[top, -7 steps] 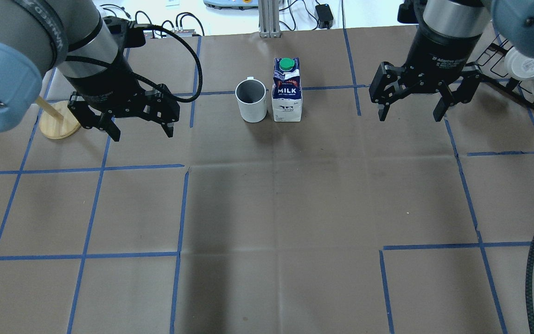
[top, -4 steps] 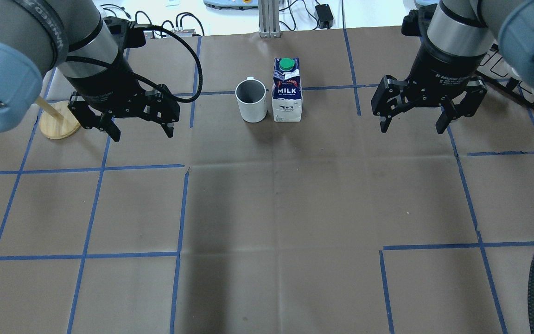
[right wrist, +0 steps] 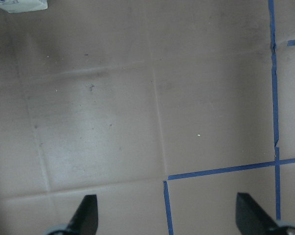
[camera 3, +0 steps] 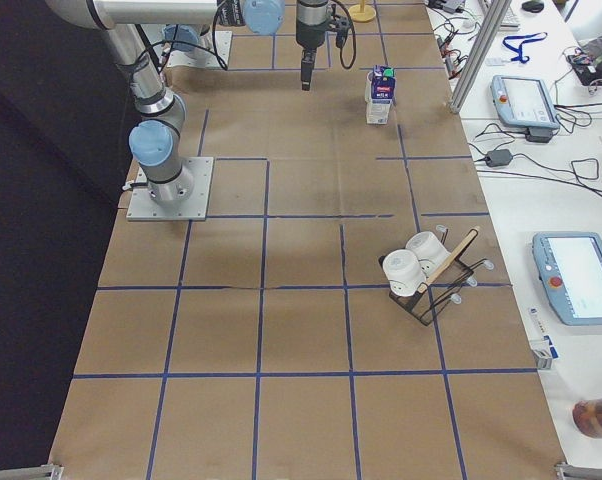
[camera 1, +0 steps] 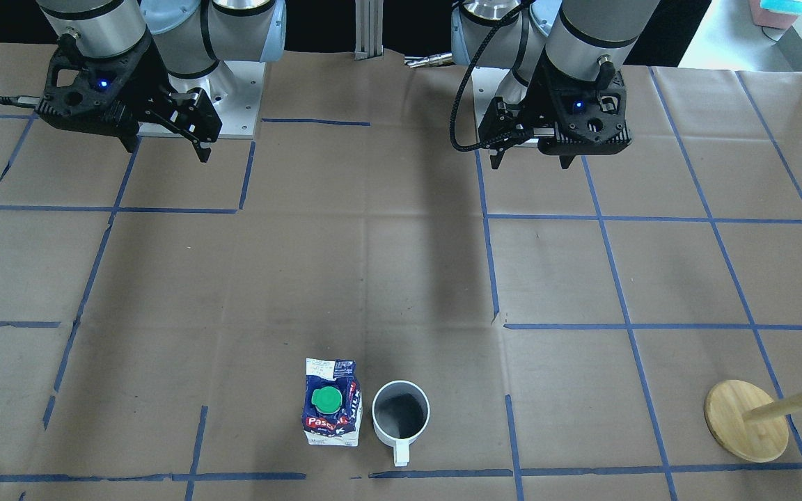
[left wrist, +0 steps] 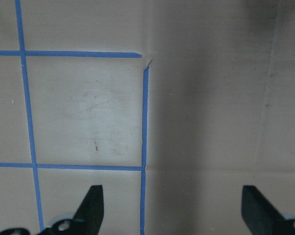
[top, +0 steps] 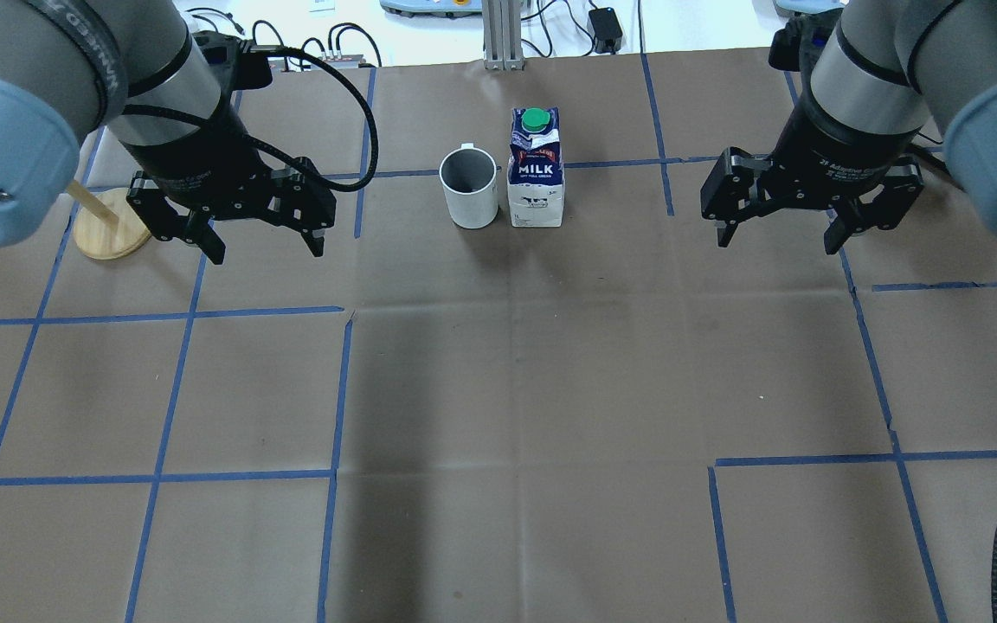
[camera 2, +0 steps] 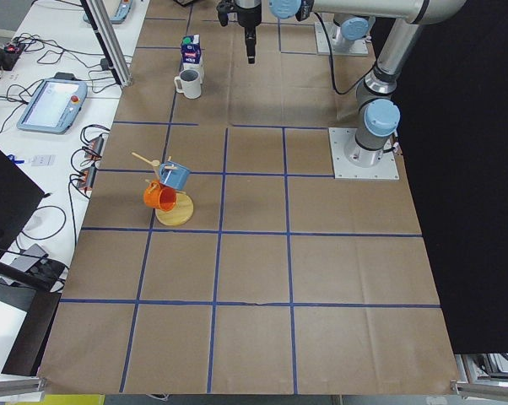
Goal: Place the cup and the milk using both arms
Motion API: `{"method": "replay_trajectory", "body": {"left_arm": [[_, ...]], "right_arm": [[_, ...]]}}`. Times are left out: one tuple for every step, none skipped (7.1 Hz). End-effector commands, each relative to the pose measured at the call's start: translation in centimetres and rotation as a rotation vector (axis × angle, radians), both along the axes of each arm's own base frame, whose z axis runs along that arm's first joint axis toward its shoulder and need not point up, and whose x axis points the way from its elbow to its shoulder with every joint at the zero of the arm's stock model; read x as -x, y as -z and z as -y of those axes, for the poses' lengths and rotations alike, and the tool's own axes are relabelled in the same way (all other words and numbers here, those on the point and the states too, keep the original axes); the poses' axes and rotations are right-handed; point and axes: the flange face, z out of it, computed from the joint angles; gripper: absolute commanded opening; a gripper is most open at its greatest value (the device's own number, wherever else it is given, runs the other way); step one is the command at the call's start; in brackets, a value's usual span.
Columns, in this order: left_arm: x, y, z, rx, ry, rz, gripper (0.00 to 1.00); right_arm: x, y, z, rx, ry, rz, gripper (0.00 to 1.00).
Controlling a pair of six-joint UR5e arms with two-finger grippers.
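Note:
The white cup with a grey interior stands upright at the far middle of the table, handle away from the robot. The milk carton, dark blue top and green cap, stands upright touching distance to the cup's right. Both also show in the front view: cup, milk. My left gripper hangs open and empty above the table, left of the cup. My right gripper hangs open and empty, right of the milk. The right wrist view shows a corner of the carton.
A wooden mug tree on a round base stands behind my left gripper; it carries blue and orange mugs. A black wire rack with white cups stands on the robot's right side. Blue tape lines grid the brown table cover.
My right arm has moved right and slightly nearer the robot, gripper still open. The left arm, cup and milk have not moved.

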Motion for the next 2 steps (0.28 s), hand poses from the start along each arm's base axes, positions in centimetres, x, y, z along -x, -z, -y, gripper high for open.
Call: {"method": "replay_trajectory", "body": {"left_arm": [[0.00, 0.00, 0.00, 0.000, 0.000, 0.000, 0.99], [0.00, -0.06, -0.06, 0.000, 0.002, 0.000, 0.99]], "right_arm": [[0.01, -0.10, -0.05, 0.003, -0.002, 0.000, 1.00], [0.01, 0.12, 0.03, -0.002, -0.006, 0.000, 1.00]]}}
